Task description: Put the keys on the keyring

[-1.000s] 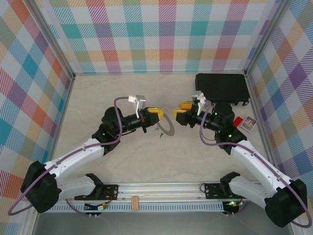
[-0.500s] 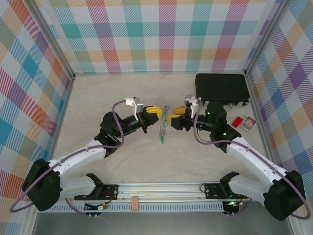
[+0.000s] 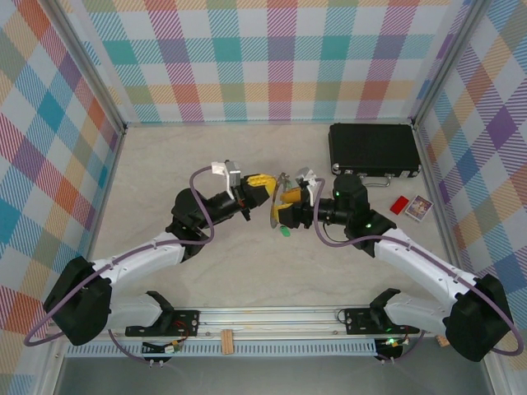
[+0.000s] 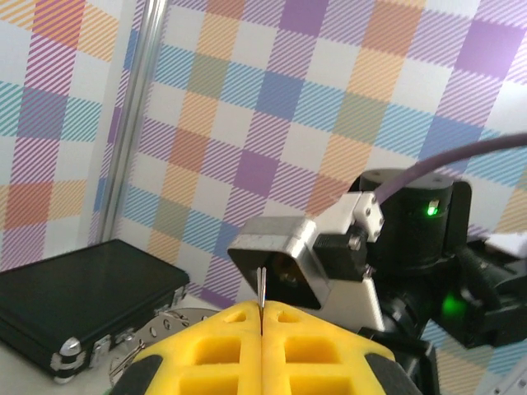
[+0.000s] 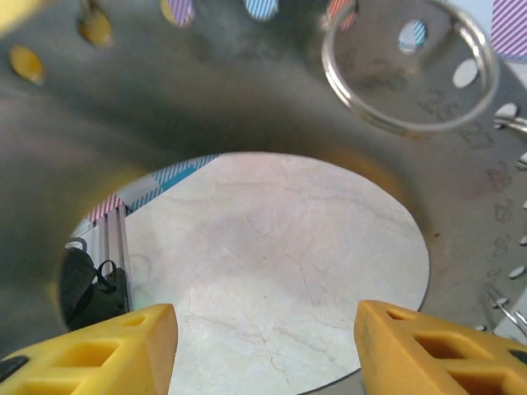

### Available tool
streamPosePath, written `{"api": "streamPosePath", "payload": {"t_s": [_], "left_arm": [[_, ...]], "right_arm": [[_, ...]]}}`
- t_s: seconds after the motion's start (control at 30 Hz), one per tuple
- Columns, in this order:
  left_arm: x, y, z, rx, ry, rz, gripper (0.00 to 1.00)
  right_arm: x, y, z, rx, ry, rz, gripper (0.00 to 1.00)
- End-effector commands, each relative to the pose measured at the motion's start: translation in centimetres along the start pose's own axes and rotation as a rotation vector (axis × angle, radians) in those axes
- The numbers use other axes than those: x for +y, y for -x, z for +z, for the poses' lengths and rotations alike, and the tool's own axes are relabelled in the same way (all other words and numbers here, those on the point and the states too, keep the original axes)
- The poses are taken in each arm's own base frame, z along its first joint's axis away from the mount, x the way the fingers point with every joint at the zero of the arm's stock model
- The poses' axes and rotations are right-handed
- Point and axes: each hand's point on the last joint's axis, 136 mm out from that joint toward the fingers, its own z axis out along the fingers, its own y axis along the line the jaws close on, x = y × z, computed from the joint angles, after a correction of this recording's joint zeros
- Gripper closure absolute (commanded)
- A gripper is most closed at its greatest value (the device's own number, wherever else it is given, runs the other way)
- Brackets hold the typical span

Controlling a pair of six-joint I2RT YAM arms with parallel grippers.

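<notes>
Ring (image 5: 247,99) clamped edge-on in left claw (image 4: 261,319), fingers together on it. Right claw (image 5: 265,341) apart, empty, facing ring's flat side. Green-tagged key (image 3: 284,231) just below right claw. I'd hold left rigid and bring right in slowly.

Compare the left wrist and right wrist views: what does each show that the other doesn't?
Left wrist: the left tool shut on the keyring, which is seen edge-on. The black case lies to the left, and the right arm faces the camera.

Right wrist: the keyring's flat, perforated face, with a small wire ring in front of it. The table shows through its opening, and the right tool is open.

Both: the keyring.
</notes>
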Motion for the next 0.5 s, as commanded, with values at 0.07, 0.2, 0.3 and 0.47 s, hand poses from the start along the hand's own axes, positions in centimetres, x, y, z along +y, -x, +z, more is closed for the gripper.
{"api": "streamPosePath", "payload": {"t_s": [0.07, 0.2, 0.3, 0.47], "left_arm": [[-0.8, 2.8, 0.6, -0.125, -0.034, -0.181, 1.0], [-0.4, 3.0, 1.1, -0.139, -0.044, -0.295, 1.0], [-0.4, 3.2, 1.5, -0.152, -0.071, -0.378, 1.0], [0.3, 3.1, 2.5, -0.142, -0.109, -0.511, 1.0]], "right_arm": [[0.8, 2.2, -1.1, -0.072, -0.026, -0.06, 0.41], [1.1, 2.6, -1.9, -0.099, -0.038, -0.072, 0.41], [1.3, 2.8, -2.4, -0.114, -0.042, -0.08, 0.41], [0.8, 2.2, -2.9, -0.114, -0.086, -0.09, 0.41]]}}
